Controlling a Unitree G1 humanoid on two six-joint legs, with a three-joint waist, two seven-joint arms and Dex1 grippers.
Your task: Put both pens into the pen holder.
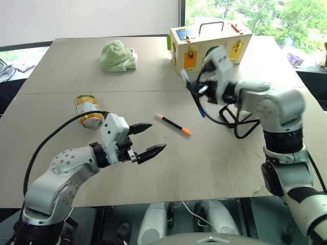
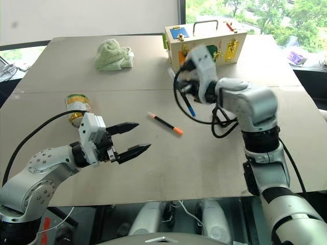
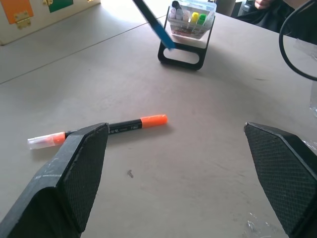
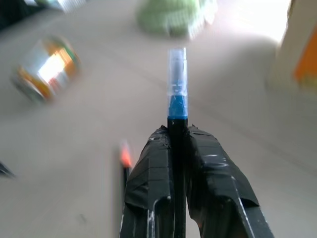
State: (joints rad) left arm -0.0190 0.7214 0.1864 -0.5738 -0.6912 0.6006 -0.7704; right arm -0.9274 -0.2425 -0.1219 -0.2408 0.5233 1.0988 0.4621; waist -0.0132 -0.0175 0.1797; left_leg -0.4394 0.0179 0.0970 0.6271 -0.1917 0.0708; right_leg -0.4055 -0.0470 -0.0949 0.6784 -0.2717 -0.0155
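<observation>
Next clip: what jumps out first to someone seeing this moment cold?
The right gripper, raised above the table in front of the wooden latch box, is shut on the blue pen. The orange pen lies alone mid-table, just beyond the open left gripper. The pen holder with its yellow-green markers stands past it.

Orange-capped black marker pen [image 1: 173, 124] is laid on the grey tabletop [image 1: 153, 168], mid-table. Blue-capped black pen [image 4: 177, 94] is held above the tabletop, right of the orange-capped pen. Clear plastic pen holder on black looped frame [image 3: 188, 29] is set further right. Wooden latch box [image 1: 209, 46] is placed at the back; green cloth [image 1: 117, 56] to its left. Tin can [image 1: 88, 111] is laid left.
</observation>
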